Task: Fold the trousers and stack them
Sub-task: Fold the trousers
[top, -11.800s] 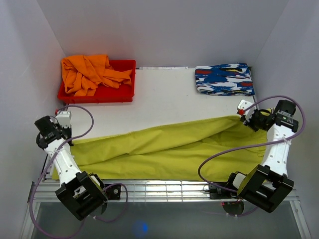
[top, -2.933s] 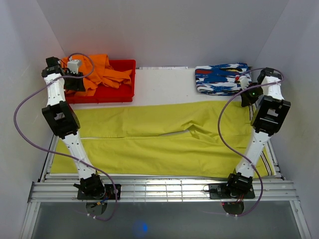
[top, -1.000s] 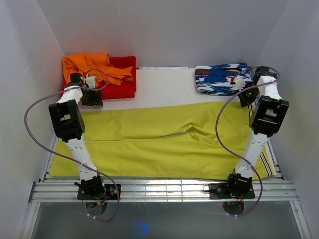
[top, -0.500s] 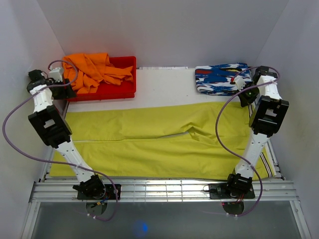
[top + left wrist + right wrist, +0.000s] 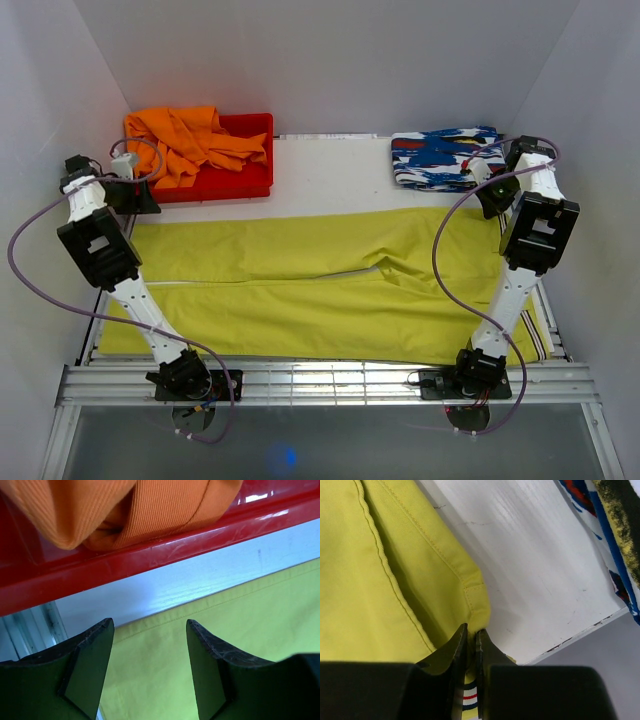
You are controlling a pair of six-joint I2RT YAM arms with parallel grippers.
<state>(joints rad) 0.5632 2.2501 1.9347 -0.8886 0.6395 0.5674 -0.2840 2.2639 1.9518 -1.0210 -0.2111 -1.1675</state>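
1. Top external view: the trousers (image 5: 330,285) lie spread flat on the table (image 5: 330,165) across the middle of the frame, striped waistband at the right edge, leg ends at the left
2. Right gripper (image 5: 471,636) is clamped on the far waistband corner, at the upper right of the cloth and just short of the patterned cloth (image 5: 445,158); stripes show below the closed jaws in the right wrist view
3. Left gripper (image 5: 148,627) is held with jaws apart and nothing between them, poised over the far hem at the upper left of the cloth, near the red bin (image 5: 235,180) that holds the orange garment (image 5: 185,140)
4. Step judged in hand: the far left corner is to be taken, so that both far corners can be carried toward the bottom of the frame
5. The left jaws should be lowered until the hem edge is straddled; the bin wall is to be avoided
6. All layers should be caught in the pinch, as a shallow bite is likely to slip
7. Both corners are best lifted together and level, with tension held, so that a straight fold line is formed
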